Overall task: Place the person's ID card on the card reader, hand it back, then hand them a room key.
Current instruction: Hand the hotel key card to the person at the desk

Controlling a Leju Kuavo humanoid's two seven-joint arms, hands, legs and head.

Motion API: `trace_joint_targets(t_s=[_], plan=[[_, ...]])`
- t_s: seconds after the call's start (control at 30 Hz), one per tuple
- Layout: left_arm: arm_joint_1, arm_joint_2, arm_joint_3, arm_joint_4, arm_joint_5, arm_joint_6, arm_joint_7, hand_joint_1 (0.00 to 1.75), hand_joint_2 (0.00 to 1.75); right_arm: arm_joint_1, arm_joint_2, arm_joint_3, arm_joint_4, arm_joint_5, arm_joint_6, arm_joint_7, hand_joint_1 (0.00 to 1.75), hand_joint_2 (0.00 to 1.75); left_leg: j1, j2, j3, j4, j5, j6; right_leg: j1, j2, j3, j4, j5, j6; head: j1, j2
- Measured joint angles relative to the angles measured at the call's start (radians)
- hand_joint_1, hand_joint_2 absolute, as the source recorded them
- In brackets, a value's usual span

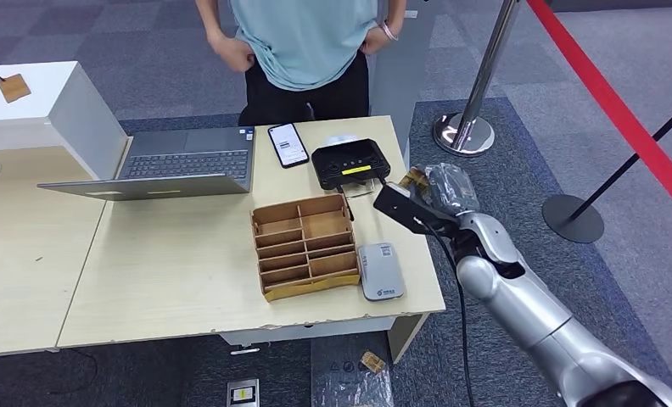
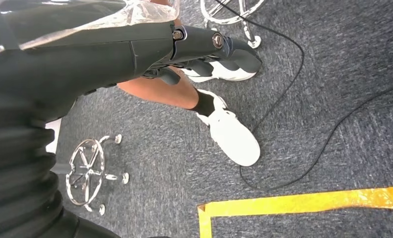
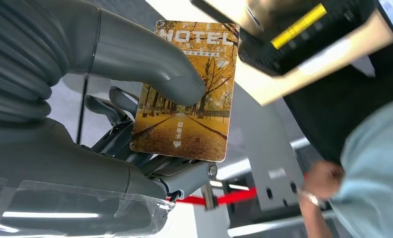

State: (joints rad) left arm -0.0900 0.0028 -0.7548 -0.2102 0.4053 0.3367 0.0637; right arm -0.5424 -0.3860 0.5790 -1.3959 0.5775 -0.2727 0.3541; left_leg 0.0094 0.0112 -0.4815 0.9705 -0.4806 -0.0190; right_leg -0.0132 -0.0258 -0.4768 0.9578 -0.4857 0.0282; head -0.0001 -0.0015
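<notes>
Already the right robot hand (image 1: 439,191) held the room key (image 3: 184,91), a card printed with an autumn avenue and the word "HOTEL"; in the right wrist view the thick thumb (image 3: 150,59) pressed on its printed face and the darker fingers (image 3: 110,106) backed it from behind. That hand hung just off the bench's (image 1: 171,271) right edge, near the black remote controller (image 1: 350,163). The person (image 1: 307,47) stood at the far side of the bench, beyond the controller, both their hands drawn in at the waist and neither held out.

So the relation that mattered was this: the person lay forward of the right robot hand and across toward the robot's left, with the controller's corner between. The card's long axis ran across the thumb, its free long edge leading toward the controller and the person, which I judged suited a straight reach for the handover.

The left robot hand (image 2: 204,47) hung low over the carpet, fingers loosely curled around nothing, well away from the bench. The right arm was plainly the nearer one.
</notes>
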Motion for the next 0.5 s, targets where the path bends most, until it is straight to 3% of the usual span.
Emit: trace_joint_targets(t_s=[0.3, 0.5], plan=[[-0.003, 0.000, -0.018, 0.000, -0.004, 0.000, -0.015, 0.00, 1.75, -0.163, 0.024, 0.027, 0.064, -0.021, 0.038, -0.052, 1.75, 1.75, 0.000, 0.000, -0.001, 0.000, 0.001, 0.000, 0.000, 0.000, 0.000, 0.001, 0.000, 0.000, 0.000, 0.000], [-0.003, 0.000, -0.023, 0.000, -0.007, -0.001, -0.011, 0.00, 1.75, -0.222, 0.057, 0.052, 0.111, -0.018, 0.044, -0.062, 1.75, 1.75, 0.000, 0.000, -0.001, 0.000, 0.001, 0.000, 0.000, 0.000, 0.000, 0.001, 0.000, 0.000, 0.000, 0.000]])
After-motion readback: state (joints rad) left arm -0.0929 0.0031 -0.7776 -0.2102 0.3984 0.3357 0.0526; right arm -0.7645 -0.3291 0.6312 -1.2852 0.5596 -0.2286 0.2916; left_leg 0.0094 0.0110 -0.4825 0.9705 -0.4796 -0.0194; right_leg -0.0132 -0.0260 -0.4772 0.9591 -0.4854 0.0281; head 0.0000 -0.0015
